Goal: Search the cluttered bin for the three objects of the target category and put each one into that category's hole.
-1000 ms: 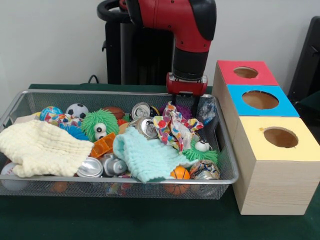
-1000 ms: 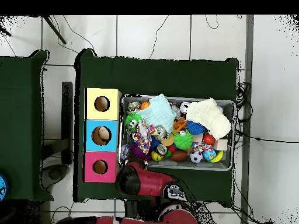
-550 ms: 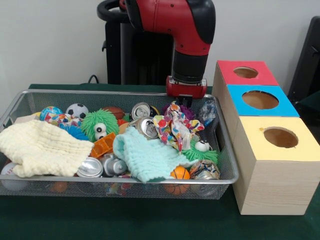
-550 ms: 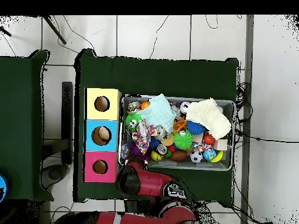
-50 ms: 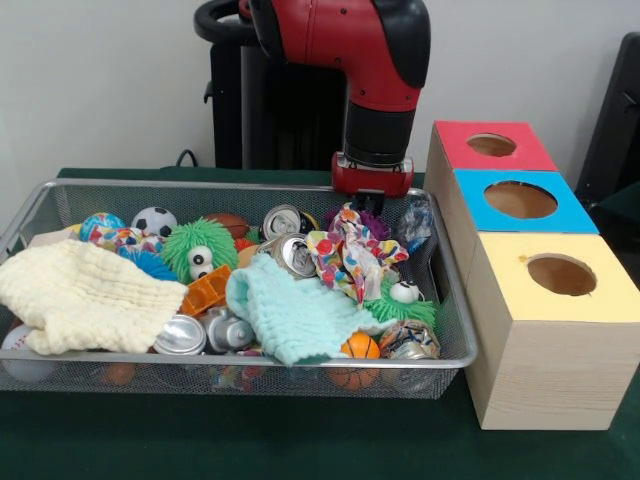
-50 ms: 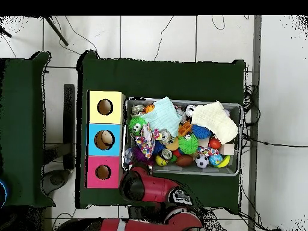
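Green tabletop [image 5: 300, 450] carries it all, and the wire bin [image 5: 455, 330] is packed with toys, cans and cloths. Beside it stand 3 boxes with holes: red [image 5: 492, 146], blue [image 5: 520, 200], yellow [image 5: 560, 275]. The red arm [image 5: 350, 40] hangs over the bin's far edge by the patterned cloth [image 5: 348, 250]; the hand [image 5: 370, 198] barely shows, open or closed I cannot tell.
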You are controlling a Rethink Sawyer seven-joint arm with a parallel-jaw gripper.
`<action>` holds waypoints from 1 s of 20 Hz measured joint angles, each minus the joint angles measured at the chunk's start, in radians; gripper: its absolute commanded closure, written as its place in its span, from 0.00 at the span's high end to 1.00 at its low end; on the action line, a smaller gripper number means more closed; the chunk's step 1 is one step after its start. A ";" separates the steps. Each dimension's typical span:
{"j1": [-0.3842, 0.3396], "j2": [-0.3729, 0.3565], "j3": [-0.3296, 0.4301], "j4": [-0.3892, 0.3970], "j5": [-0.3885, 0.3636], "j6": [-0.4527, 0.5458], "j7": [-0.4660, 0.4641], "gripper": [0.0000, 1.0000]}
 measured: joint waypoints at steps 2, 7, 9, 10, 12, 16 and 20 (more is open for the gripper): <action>0.000 0.000 0.000 0.000 0.000 0.000 0.001 0.00; 0.001 0.000 0.000 0.000 0.004 0.000 0.001 0.00; 0.001 0.000 0.000 0.001 0.006 0.000 0.001 0.00; 0.001 0.000 0.000 0.001 0.007 0.000 0.001 0.00; 0.001 0.000 0.000 0.001 0.007 0.000 0.001 0.00; 0.001 0.000 0.000 0.002 0.012 0.001 0.001 0.00; 0.003 0.000 0.000 0.002 0.017 0.002 0.001 0.00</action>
